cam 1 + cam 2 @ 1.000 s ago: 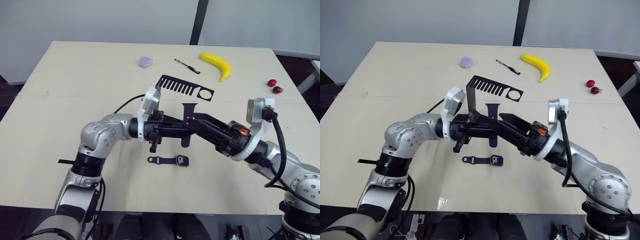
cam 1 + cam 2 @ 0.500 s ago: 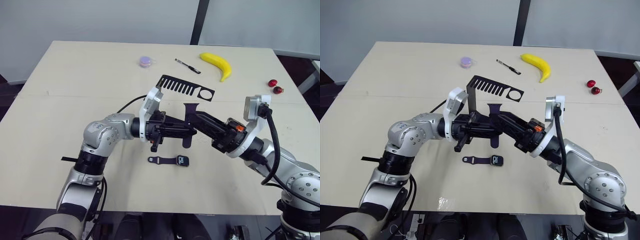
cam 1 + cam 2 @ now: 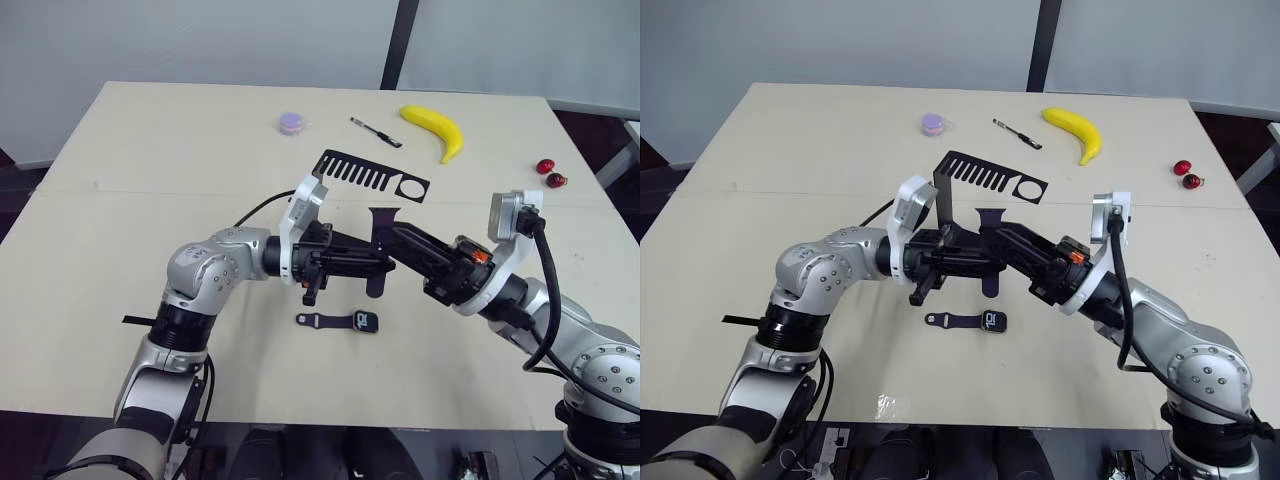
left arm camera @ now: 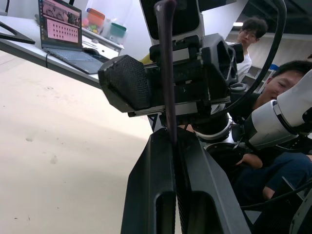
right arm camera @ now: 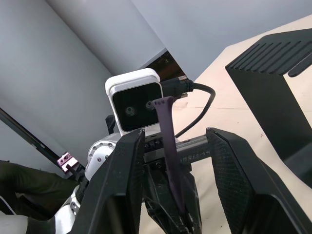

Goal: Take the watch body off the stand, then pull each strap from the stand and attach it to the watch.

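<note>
Left tool (image 3: 372, 263) stays clamped on the strap (image 3: 378, 250); right tool (image 5: 175, 180), fingers spread, has closed in around it.

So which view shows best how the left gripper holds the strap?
The left wrist view: the left gripper pinches the strap between closed fingers. The eye views show it small; the right wrist view shows the strap between the right gripper's fingers.

The black stand (image 3: 980, 185) sits on the bench, slotted top arm level. A dark purple strap (image 3: 378, 250) hangs upright above the bench, pinched about midway. The watch body (image 3: 365, 321) lies flat nearer, another strap (image 3: 322, 320) already attached.
</note>
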Controlling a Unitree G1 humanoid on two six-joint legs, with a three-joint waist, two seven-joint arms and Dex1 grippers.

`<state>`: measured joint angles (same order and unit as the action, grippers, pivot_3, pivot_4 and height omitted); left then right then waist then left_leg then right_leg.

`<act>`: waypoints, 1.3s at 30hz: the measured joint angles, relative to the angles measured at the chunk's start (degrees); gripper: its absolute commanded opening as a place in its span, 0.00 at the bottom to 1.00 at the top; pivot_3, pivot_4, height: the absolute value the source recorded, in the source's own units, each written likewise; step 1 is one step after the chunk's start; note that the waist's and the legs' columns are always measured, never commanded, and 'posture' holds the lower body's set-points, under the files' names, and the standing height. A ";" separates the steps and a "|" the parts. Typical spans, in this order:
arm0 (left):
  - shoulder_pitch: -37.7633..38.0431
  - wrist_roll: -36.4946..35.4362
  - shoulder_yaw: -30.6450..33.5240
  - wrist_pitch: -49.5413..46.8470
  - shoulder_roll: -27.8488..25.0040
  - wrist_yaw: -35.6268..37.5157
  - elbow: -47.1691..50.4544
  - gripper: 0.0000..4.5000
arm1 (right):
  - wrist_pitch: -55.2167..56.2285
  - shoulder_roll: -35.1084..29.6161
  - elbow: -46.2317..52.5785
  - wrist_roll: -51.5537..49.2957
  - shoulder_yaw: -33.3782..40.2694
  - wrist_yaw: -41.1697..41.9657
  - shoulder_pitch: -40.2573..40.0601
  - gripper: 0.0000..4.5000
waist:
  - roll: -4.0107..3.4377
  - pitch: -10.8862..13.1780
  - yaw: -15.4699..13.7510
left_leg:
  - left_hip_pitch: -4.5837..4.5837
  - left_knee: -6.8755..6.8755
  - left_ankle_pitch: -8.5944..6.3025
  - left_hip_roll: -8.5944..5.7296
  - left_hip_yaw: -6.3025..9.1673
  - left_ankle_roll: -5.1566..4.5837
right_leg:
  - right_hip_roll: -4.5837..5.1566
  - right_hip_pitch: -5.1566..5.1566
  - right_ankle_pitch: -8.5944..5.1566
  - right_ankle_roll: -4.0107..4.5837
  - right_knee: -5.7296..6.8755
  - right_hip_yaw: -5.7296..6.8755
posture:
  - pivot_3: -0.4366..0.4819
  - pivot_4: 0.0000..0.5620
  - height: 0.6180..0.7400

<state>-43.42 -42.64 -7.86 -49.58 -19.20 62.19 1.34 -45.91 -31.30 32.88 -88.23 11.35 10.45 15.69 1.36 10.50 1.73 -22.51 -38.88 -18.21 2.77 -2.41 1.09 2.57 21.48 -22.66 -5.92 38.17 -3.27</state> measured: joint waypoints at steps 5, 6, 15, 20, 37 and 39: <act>0.47 0.00 0.00 0.00 0.03 0.01 0.22 0.00 | 0.63 0.00 0.00 -0.12 -0.10 0.00 -0.18 0.29 | 0.00 0.00 -0.02 | 0.00 0.00 0.00 0.00 0.00 0.00 | 0.00 0.00 0.00 0.00 0.00 0.00 | 0.48 0.27 1.00; 0.46 0.00 0.00 0.00 0.06 0.01 0.21 0.00 | 0.79 0.00 0.00 -0.17 -0.10 0.00 -0.17 0.29 | 0.00 0.00 -0.03 | 0.00 0.00 0.00 0.00 0.00 0.00 | 0.00 0.00 0.00 0.00 -0.01 0.00 | 0.48 0.27 1.00; 0.20 0.00 0.10 -0.33 0.12 -0.14 0.18 0.00 | 0.99 0.00 0.12 -0.97 -0.10 0.00 -0.88 0.29 | 0.00 0.00 -0.01 | -0.01 0.00 0.00 0.00 0.01 0.00 | 0.00 0.00 0.00 0.00 -0.03 0.00 | 0.48 0.27 1.00; 0.19 0.00 0.10 -0.32 0.48 -0.41 0.18 0.00 | 0.99 0.00 0.14 -1.33 -0.12 0.00 -0.87 0.29 | 0.00 0.00 -0.03 | -0.01 0.00 0.00 0.00 0.01 0.00 | 0.00 -0.01 0.00 0.00 -0.04 0.00 | 0.48 0.27 1.00; -0.08 0.00 0.26 -0.05 0.71 -0.50 -0.01 0.00 | 1.00 0.06 0.14 -3.36 -0.23 0.00 -0.31 0.01 | 0.00 0.00 -0.04 | -0.02 0.00 0.00 0.00 0.01 0.00 | 0.00 -0.01 0.00 0.00 -0.07 0.01 | 0.48 0.27 1.00; -0.08 0.00 0.34 -0.04 0.79 -0.49 -0.01 0.00 | 1.02 0.06 0.14 -3.67 -0.22 -0.01 -0.31 0.01 | 0.00 0.00 -0.03 | -0.02 0.00 0.00 0.00 0.01 0.00 | 0.00 -0.01 0.00 0.00 -0.07 0.01 | 0.48 0.27 1.00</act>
<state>-43.50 -42.64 -7.51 -49.63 -18.41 61.70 1.33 -44.89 -31.24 33.02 -91.90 11.12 10.44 15.38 1.36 10.50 1.70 -22.53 -38.87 -18.21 2.78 -2.40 1.09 2.57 21.48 -22.66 -5.92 38.11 -3.26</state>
